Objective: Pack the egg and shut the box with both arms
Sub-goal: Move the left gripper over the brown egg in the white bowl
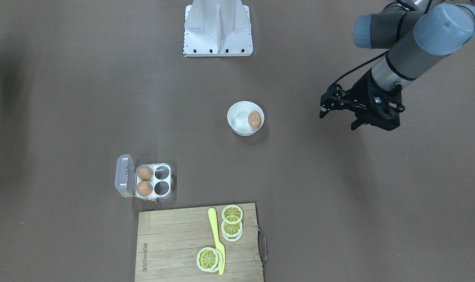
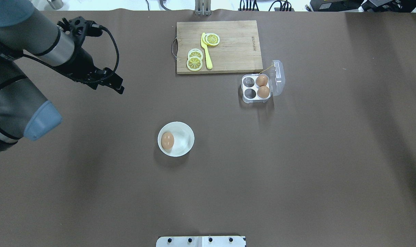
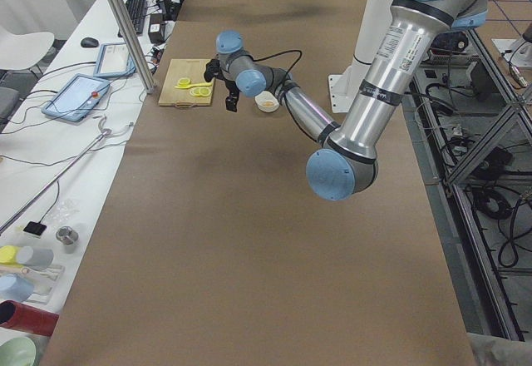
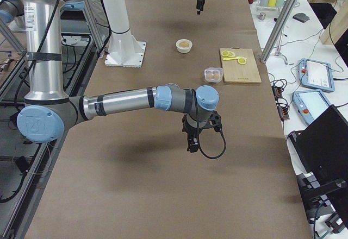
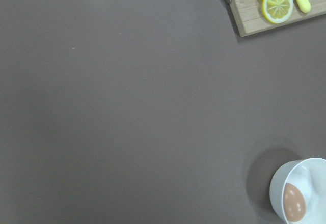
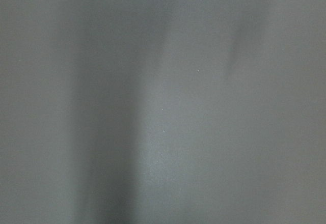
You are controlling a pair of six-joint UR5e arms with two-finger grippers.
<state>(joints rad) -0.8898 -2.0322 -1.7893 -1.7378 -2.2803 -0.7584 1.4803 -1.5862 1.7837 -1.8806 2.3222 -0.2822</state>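
Note:
One egg (image 1: 254, 119) lies in a white bowl (image 1: 237, 109) mid-table; it also shows in the overhead view (image 2: 167, 140) and the left wrist view (image 5: 294, 208). The box (image 1: 154, 180) stands open with its clear lid (image 1: 124, 174) folded back. Two eggs (image 1: 145, 172) fill the cells beside the lid, and the other two cells are empty. My left gripper (image 1: 336, 119) hangs open and empty above bare table, far from the bowl, on the side away from the box. My right gripper (image 4: 191, 144) shows only in the exterior left and right views, over bare table; I cannot tell if it is open.
A wooden cutting board (image 1: 174, 239) with lemon slices (image 1: 232, 214) and a yellow knife (image 1: 217, 243) lies at the far edge beside the box. The white metal stand (image 1: 217, 27) is at the robot's side. Brown table surface surrounds the bowl.

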